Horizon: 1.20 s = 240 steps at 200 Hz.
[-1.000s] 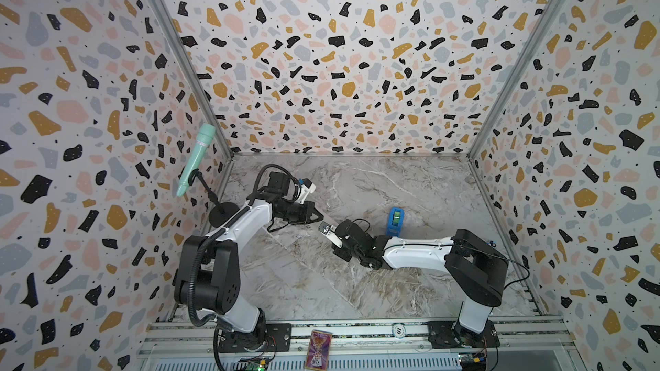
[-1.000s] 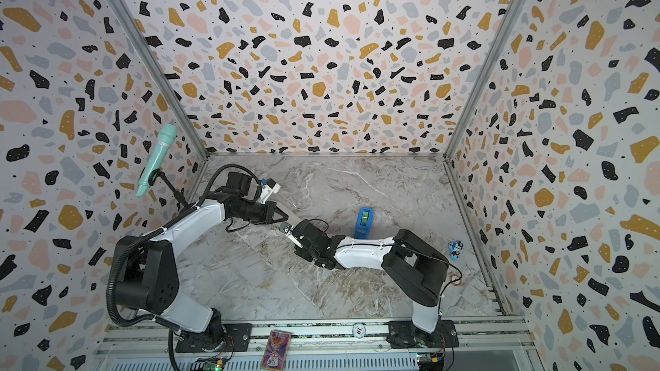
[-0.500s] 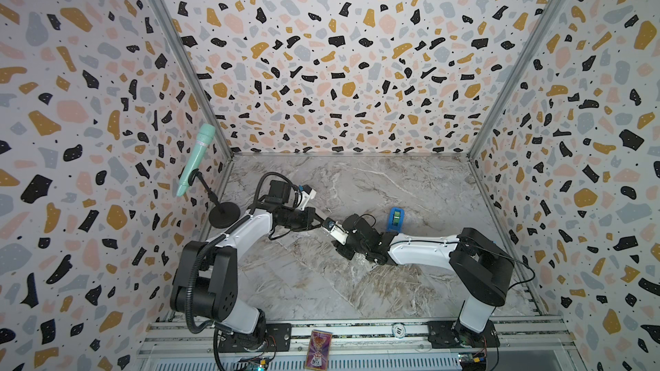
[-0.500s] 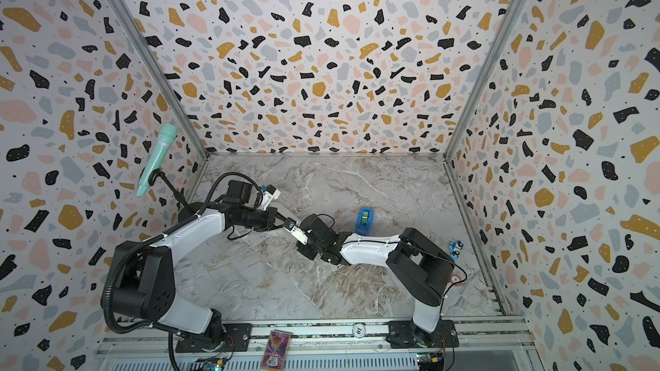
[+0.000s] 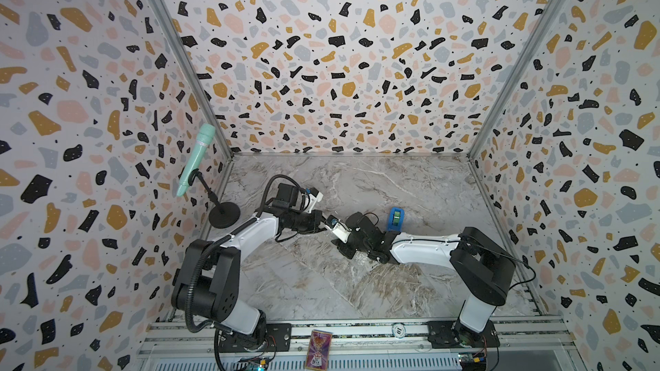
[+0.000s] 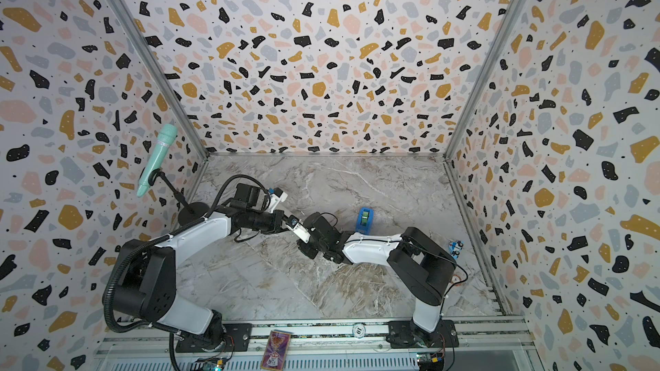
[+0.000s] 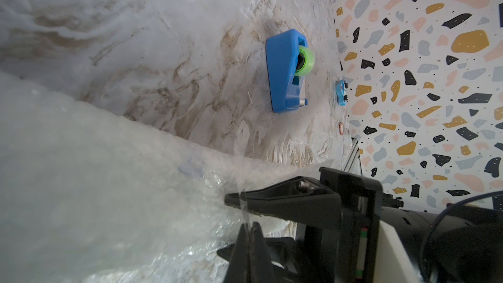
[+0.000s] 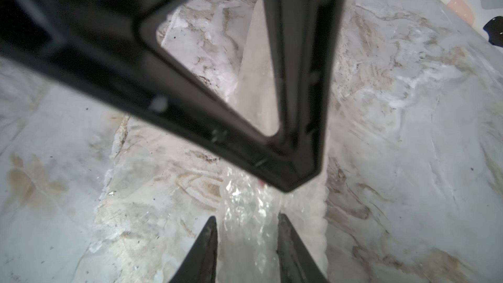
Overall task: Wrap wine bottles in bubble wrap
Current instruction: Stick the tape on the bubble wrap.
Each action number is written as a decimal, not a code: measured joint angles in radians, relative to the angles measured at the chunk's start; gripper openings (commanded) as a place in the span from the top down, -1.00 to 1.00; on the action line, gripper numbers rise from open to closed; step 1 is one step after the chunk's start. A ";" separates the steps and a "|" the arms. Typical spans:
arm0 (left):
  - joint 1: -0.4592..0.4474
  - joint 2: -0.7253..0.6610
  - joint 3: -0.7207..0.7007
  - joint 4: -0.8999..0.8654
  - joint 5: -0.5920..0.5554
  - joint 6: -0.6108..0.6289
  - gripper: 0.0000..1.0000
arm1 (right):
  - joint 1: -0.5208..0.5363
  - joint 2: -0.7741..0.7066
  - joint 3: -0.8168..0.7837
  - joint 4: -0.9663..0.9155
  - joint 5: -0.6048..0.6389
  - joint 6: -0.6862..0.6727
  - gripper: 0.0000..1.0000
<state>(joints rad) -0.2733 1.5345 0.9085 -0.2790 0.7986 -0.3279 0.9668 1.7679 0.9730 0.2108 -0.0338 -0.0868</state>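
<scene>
The bubble wrap (image 5: 357, 273) lies over the marble table, partly rolled into a thick cloudy bundle (image 7: 95, 172). The wine bottle is hidden; only a faint bluish mark (image 7: 190, 166) shows through the roll. My right gripper (image 5: 337, 244) (image 8: 246, 217) is closed on the crinkled end of that bundle (image 8: 245, 208). My left gripper (image 5: 325, 224) (image 7: 249, 224) meets it from the left, just above its jaws. It is shut on a thin clear strip of film (image 7: 243, 208). I cannot tell whether that strip is tape or the wrap's edge.
A blue tape dispenser (image 5: 395, 217) (image 7: 288, 72) with a green roll stands just behind the right wrist. A mint microphone (image 5: 196, 158) on a black stand sits by the left wall. A small blue toy (image 6: 455, 247) lies near the right wall. A card (image 5: 319, 347) rests on the front rail.
My left gripper has moved rightward until it meets the right gripper. The right wrist has shifted slightly toward the back.
</scene>
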 measured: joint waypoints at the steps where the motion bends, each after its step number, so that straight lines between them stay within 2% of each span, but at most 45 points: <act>1: 0.000 0.000 0.000 -0.001 0.000 0.000 1.00 | 0.000 0.000 0.000 0.000 0.000 0.000 0.27; 122: -0.002 0.019 -0.011 -0.103 -0.054 0.040 1.00 | -0.006 -0.003 -0.020 0.037 -0.009 0.001 0.30; 240: -0.002 0.041 -0.051 -0.037 -0.064 -0.051 1.00 | -0.007 -0.003 -0.020 0.040 -0.023 0.004 0.35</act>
<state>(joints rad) -0.2752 1.5757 0.8574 -0.3157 0.7341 -0.3790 0.9596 1.7649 0.9527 0.2508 -0.0563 -0.0826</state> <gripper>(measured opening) 0.047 0.328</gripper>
